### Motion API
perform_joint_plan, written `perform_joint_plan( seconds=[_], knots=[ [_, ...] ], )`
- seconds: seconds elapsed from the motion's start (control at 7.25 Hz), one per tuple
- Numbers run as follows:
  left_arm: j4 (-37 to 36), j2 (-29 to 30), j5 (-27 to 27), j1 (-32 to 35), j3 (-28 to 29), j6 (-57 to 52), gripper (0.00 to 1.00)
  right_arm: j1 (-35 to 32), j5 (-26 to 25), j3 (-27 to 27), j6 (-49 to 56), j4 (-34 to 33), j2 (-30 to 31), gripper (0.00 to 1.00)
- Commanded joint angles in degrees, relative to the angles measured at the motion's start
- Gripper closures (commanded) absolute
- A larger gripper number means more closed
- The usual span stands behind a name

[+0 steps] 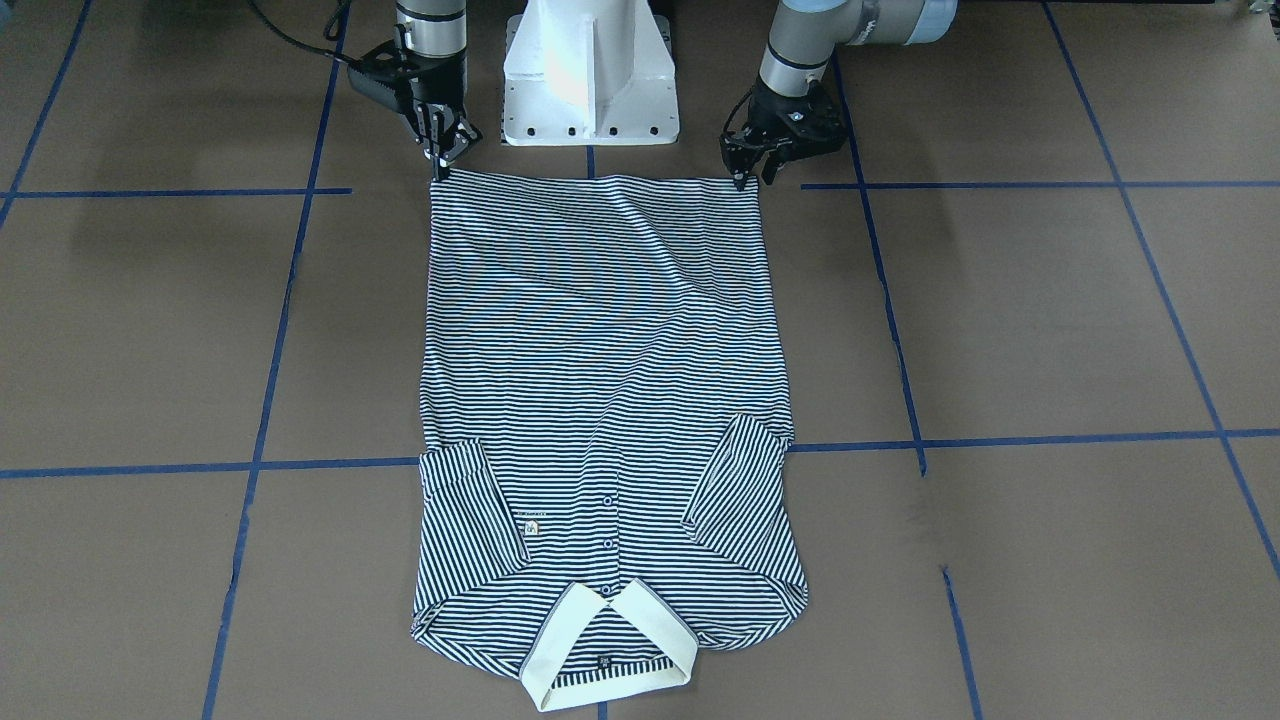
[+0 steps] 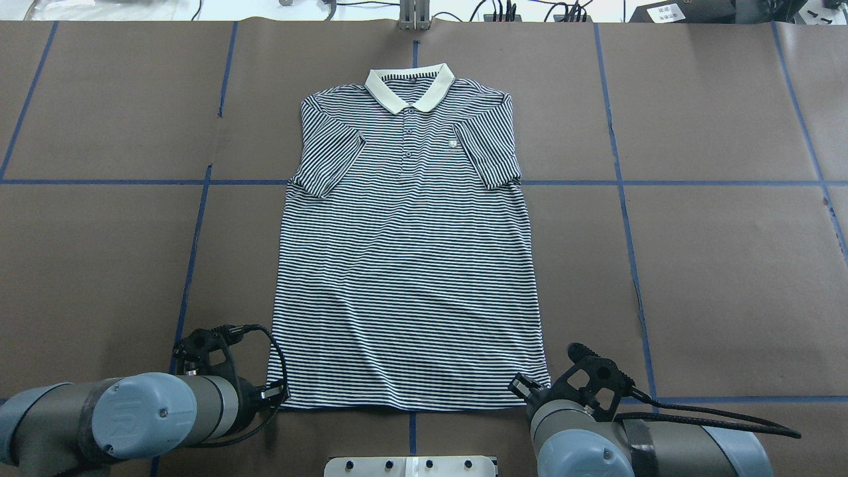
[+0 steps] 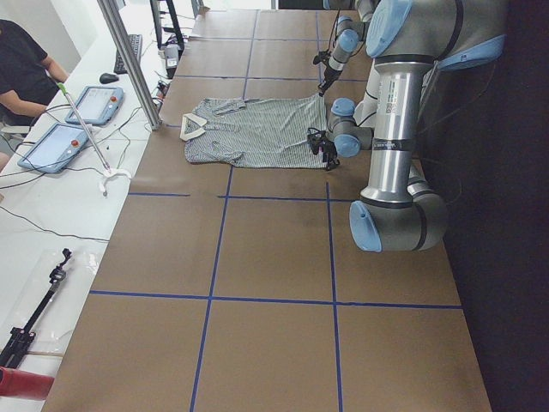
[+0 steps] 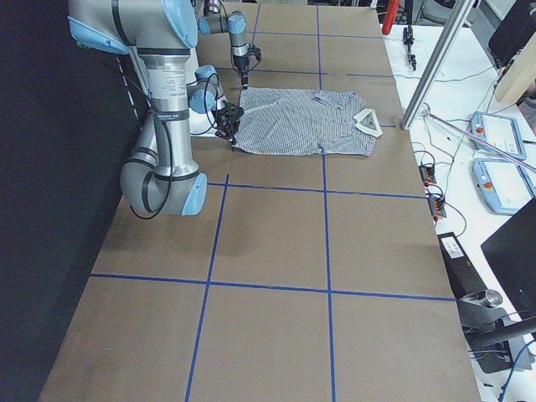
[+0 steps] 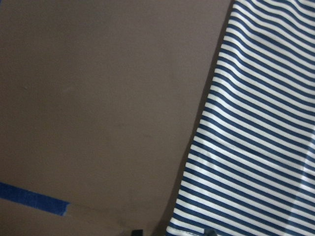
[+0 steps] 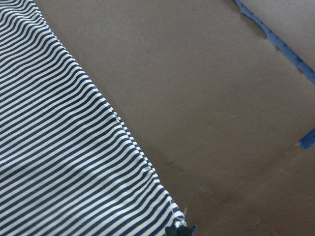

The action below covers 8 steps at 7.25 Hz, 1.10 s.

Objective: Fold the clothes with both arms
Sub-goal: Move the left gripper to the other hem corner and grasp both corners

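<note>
The polo shirt [image 1: 600, 380] is being kept flat and face up on the table [image 1: 1050, 320], straight out in front of the white pedestal base [image 1: 590, 80]. Its hem is lying just before the base and its cream collar [image 1: 610, 650] at the end farthest from it, with both sleeves turned in over the chest.

The hem corner at one side of the base is being pinched by the right gripper [image 1: 441, 165], whose jaws are being shown pressed together on the cloth in its wrist view. The corner at the other side is only being straddled by the left gripper [image 1: 750, 178], jaws spread and nothing clamped.

If a lift is begun like this, the hem is likely to be dragged askew toward one side of the base and the sleeves shaken out. The right pinch is being taken at the very tip, so slipping is being judged possible, as is only the top layer being caught.

The table is being crossed by blue tape lines [image 1: 1000, 440], and a black cable [image 2: 715, 416] is being trailed behind the right arm. Beyond the edge farthest from the base, an upright metal post [image 3: 129, 60], tablets [image 3: 51, 146] and a seated person [image 3: 21, 69] are being seen. Only the post, near the collar, is being judged a hazard to an overlong reach.
</note>
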<state>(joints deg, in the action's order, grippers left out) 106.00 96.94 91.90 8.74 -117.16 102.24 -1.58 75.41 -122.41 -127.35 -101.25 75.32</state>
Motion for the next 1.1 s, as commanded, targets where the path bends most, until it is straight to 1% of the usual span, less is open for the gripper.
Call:
perform_joint_plan(
  seconds=[0.0,0.28,0.41,0.55,0.69,0.83,0.97],
  knots=[
    [0.0,0.01,0.21,-0.04,-0.09,-0.02,1.0,0.0,0.0,-0.02,0.0,0.0,0.0,1.0],
    [-0.09,0.09,0.38,-0.04,-1.31,0.15,1.0,0.18,0.0,-0.36,-0.17,0.0,-0.09,1.0],
    [-0.18,-0.43,0.56,-0.04,-4.19,1.02,1.0,1.05,0.17,-3.33,-0.26,-0.17,0.35,1.0],
    [-3.22,-0.43,0.56,-2.04,-6.74,4.34,1.0,4.27,0.09,-8.14,-0.96,-0.26,4.79,1.0],
    [-7.87,-0.43,0.65,-2.24,-12.68,4.46,1.0,4.31,0.18,-13.85,-0.71,-0.26,7.01,1.0],
    [-11.13,0.09,2.13,-1.89,-16.05,4.11,1.0,1.96,0.0,-14.95,-0.27,-0.26,6.77,1.0],
    [-11.16,0.18,2.84,0.02,-17.21,3.93,1.0,-0.94,0.09,-14.96,0.17,-0.09,6.51,1.0]
  ],
)
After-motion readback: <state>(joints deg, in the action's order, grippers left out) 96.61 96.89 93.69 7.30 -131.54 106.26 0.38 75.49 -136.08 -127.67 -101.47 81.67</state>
